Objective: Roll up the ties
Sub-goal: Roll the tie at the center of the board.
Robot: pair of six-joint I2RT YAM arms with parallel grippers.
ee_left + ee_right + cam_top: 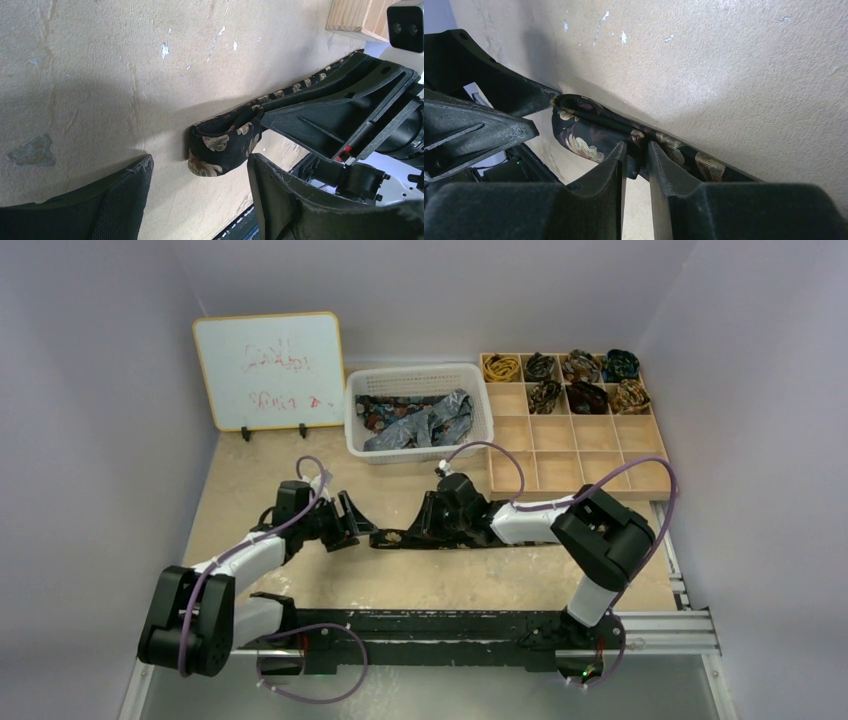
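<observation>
From above, the two arms met over the middle of the bench (pixel 450 580). The left hand (pixel 352 527) and the right hand (pixel 425 523) faced each other across a dark tie (pixel 393 538), which lay as a flat strip between them. Behind them a white basket (pixel 415 371) held loose ties (pixel 420 425). To its right, a wooden tray (pixel 560 455) carried rolled ties (pixel 585 380) in its far compartments — presumably where this one belongs once coiled.

In the left wrist view, the left hand's fingers (pixel 115 200) stood spread wide. The tie's end sat just beyond and between their tips, and as far as could be seen neither touched it. That end was doubled over on itself (the first turn of a roll, by the look of it). The right hand's dark finger reached in just behind the fold.

In the right wrist view, the right hand's fingers (pixel 664 170) were pressed nearly together and pinched the tie's fabric between their tips, close behind the fold. The grip was probably there to keep the fold from springing open, so that the spread left hand could close on it. The rest of the strip ran off along the bench.
</observation>
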